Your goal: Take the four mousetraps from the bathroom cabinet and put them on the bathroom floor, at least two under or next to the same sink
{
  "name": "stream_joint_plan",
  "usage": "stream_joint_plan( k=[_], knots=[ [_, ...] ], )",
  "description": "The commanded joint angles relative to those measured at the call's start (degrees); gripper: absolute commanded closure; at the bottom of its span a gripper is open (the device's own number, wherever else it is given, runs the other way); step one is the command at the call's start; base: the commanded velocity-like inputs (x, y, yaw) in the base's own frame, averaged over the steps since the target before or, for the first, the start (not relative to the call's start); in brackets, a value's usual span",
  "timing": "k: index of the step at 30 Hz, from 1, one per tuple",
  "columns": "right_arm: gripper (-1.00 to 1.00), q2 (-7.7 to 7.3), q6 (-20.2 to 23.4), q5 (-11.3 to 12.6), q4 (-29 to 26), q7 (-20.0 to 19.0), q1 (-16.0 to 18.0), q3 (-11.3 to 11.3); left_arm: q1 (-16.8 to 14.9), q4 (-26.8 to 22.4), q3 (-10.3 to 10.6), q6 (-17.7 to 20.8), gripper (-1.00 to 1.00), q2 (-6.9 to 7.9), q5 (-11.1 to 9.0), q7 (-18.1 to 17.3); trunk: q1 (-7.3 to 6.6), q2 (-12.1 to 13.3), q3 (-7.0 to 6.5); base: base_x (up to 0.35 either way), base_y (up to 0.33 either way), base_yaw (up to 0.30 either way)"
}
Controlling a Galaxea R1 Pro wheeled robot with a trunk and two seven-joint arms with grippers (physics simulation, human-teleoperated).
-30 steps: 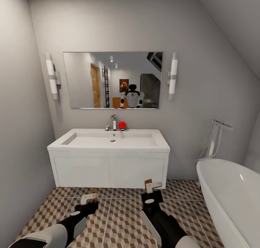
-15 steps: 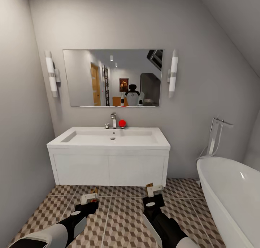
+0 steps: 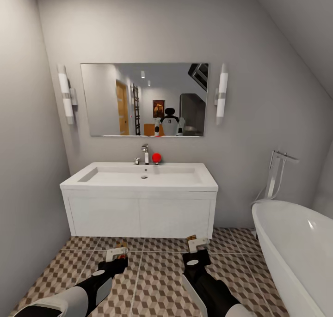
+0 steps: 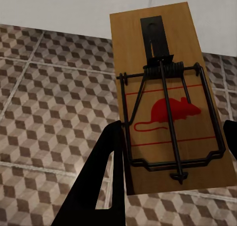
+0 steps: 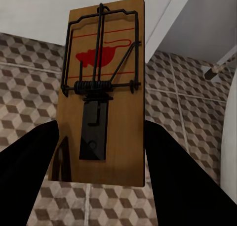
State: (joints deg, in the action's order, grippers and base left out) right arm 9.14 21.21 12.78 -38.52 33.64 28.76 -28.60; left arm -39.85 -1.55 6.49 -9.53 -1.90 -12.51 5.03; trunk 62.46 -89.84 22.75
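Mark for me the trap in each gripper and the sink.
left mousetrap [image 4: 168, 107], left wrist view, on the red mouse print.
right mousetrap [image 5: 106, 132], right wrist view, on the wooden board.
sink [image 3: 194, 180], head view, on the basin's rim.

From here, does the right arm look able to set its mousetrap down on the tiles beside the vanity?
Probably yes. The right gripper holds a mousetrap above bare bathroom floor just before the vanity, with nothing between them. The bathtub stands off to the side.

The sink [image 3: 143, 176] stands ahead against the back wall, a mirror [image 3: 144, 100] above it, the bathtub [image 3: 296, 247] to its right, the bathroom floor [image 3: 157, 280] before it.
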Motion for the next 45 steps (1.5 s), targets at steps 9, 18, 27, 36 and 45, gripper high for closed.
stream_joint_plan(
  k=[9,18,27,36,45],
  knots=[
    [1.00,-0.09,0.2,0.3,-0.1,0.5,0.1,-0.3,0.0,0.1,0.5,-0.1,1.00,-0.03,-0.4,0.3,0.00,0.0,0.07,0.000,0.000,0.000],
    [1.00,-0.09,0.2,0.4,-0.1,0.5,0.1,-0.3,0.0,0.1,0.5,0.1,1.00,0.01,-0.4,0.3,1.97,-3.6,1.68,0.000,0.000,0.000],
    [1.00,-0.10,0.2,0.5,-0.1,0.5,0.1,-0.3,0.0,0.1,0.5,0.1,1.00,-0.03,-0.4,0.3,3.95,-7.3,3.30,0.000,0.000,0.000],
    [1.00,-0.09,0.2,0.5,-0.1,0.5,0.1,-0.3,0.0,0.1,0.5,0.1,1.00,-0.03,-0.4,0.3,5.93,-10.9,4.92,0.000,0.000,0.000],
    [1.00,-0.11,0.2,0.5,-0.1,0.5,0.1,-0.2,0.0,0.1,0.5,0.1,1.00,-0.03,-0.4,0.3,7.90,-14.5,6.53,0.000,0.000,0.000]
  ],
)
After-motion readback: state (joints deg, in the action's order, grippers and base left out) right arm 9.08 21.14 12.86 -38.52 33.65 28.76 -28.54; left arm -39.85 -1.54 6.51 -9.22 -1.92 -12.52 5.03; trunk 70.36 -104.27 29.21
